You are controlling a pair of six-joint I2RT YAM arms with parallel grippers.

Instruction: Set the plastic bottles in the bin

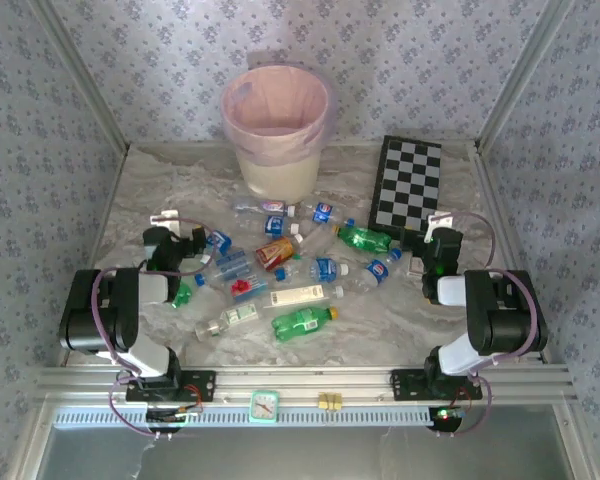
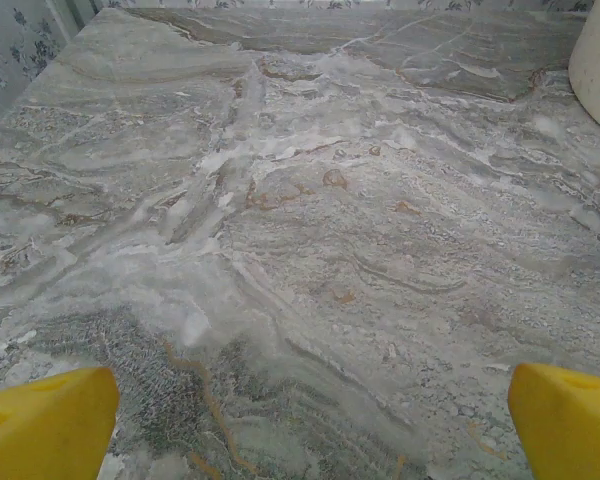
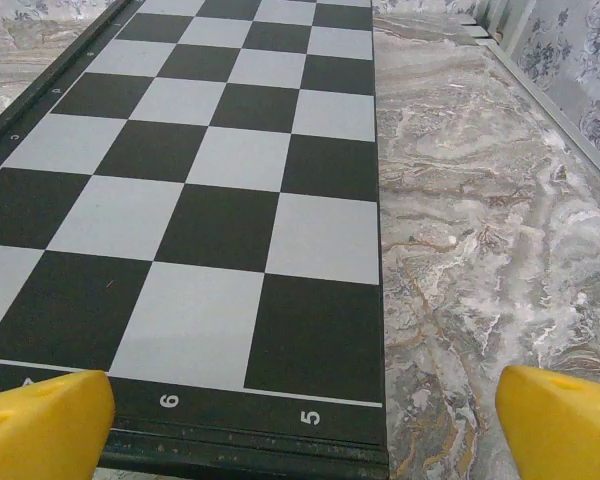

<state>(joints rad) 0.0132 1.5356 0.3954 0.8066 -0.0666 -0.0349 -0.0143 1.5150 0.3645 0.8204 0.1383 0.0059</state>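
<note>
The task looks barely begun: the plastic bottles (image 1: 302, 296) lie scattered across the middle of the marbled tabletop (image 2: 310, 220), about a dozen of them on their sides, and none can be made out inside the bin (image 1: 277, 170), which stands upright at the far edge, well apart from the scatter. All of the carrying appears to be left to do. Both arms sit folded low, elbows drawn back over their bases and wrists pointing forward. The left tool (image 2: 310, 425) hovers at the left fringe of the bottles with its yellow fingers spread wide and nothing between them. The right tool (image 3: 305, 420) is likewise released and empty, poised over the near edge of the checkerboard (image 3: 210, 170).
</note>
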